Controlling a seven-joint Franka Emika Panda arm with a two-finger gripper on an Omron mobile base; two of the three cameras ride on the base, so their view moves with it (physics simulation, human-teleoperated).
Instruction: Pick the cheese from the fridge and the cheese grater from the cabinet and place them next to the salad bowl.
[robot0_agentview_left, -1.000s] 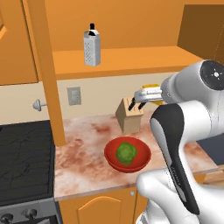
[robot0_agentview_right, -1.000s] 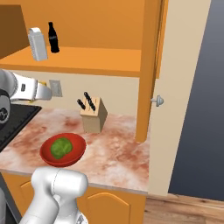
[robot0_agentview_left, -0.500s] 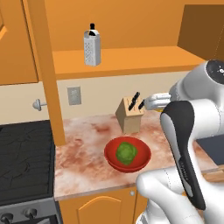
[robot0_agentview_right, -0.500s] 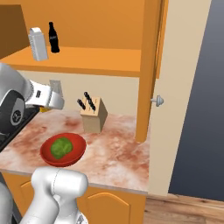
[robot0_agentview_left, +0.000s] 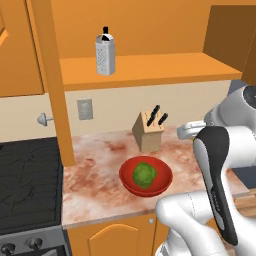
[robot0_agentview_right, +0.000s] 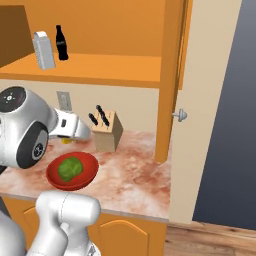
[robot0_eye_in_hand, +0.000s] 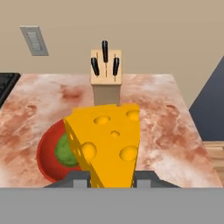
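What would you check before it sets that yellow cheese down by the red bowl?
1. Cheese clamped in the gripper: ok.
2. Salad bowl sits on the counter with lettuce inside: ok.
3. Bare counter to the right of the bowl, in the hand view: ok.
4. Knife block stands behind the bowl, apart from it: ok.
5. Height of the cheese above the counter: cannot tell.
6. Cheese grater not fetched yet, on the cabinet shelf: not ok.
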